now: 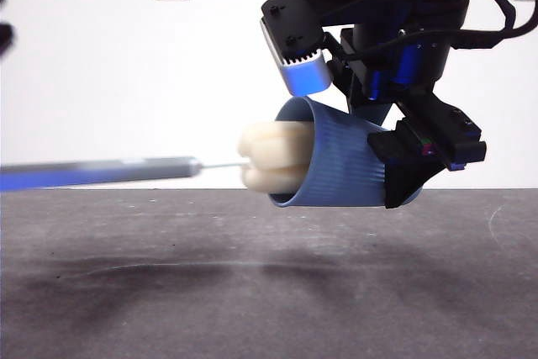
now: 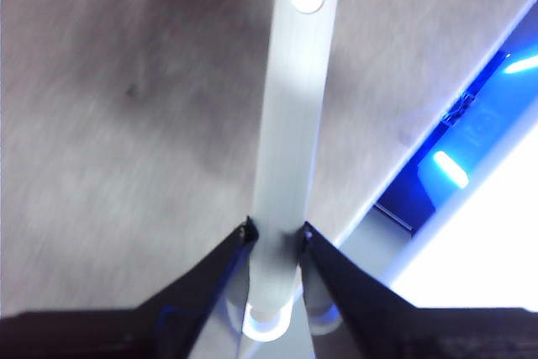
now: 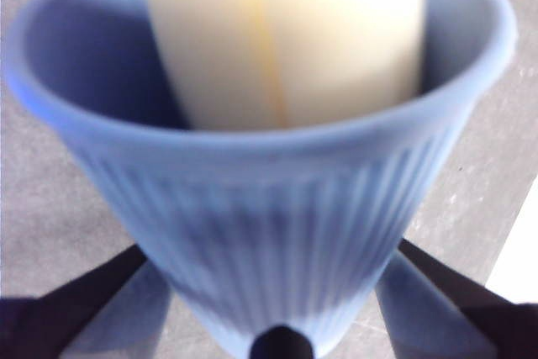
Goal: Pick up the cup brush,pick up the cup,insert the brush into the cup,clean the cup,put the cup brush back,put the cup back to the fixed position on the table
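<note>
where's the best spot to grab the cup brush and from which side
On the cup brush, grip the slim grey handle near its far end, coming from the side away from the cup. The handle is narrow and straight, so jaws close flat across it, and the sponge head sits partly inside the cup's mouth. The left end effector holds it this way; the right end effector clamps the cup.

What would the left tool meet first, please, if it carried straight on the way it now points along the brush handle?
Most likely the cup: the left tool grips the cup brush, whose sponge head already sits in the cup's mouth, held sideways by the right tool. The depth left inside is unclear.
</note>
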### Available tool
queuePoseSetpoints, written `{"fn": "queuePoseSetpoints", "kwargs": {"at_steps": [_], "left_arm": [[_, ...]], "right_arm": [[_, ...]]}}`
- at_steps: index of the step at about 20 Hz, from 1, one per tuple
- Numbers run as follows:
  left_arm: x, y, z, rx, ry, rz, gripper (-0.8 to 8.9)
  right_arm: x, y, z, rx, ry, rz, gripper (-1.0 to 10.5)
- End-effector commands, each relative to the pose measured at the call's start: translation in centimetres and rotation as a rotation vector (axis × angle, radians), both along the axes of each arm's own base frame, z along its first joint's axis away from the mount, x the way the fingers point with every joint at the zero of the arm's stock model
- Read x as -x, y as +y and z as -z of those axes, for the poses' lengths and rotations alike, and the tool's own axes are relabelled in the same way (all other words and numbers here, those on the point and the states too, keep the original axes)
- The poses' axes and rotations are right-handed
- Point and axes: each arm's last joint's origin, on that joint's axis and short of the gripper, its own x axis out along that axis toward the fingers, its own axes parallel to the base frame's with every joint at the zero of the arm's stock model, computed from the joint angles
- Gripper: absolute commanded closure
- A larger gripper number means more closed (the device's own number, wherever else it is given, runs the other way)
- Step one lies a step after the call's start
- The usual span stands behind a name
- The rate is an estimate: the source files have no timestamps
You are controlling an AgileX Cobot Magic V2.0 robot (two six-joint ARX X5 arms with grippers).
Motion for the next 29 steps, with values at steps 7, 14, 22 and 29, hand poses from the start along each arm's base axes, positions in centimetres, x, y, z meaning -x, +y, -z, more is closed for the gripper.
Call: {"fn": "queuePoseSetpoints", "kwargs": {"at_steps": [7, 14, 22, 29], "left_arm": [[2.6, 4.5, -2.5, 0.000, -0.091, -0.232, 8.22], [2.3, 4.3, -3.9, 0.255, -0.230, -0.412, 8.22], [-0.4, 2.5, -2.7, 0.458, -0.344, -0.651, 8.22], [-4.0, -0.6, 2.0, 0.509, -0.322, -0.748, 8.22]], "right_arm": [[0.0, 0.1, 0.0, -0.104, -0.006, 0.121, 9.6], [0.2, -0.1, -2.2, -0.596, -0.024, 0.480, 9.6], [3.5, -3.8, -9.2, -1.162, 0.039, 0.639, 9.6], [7.3, -8.5, -14.1, -1.448, 0.034, 0.538, 9.6]]}}
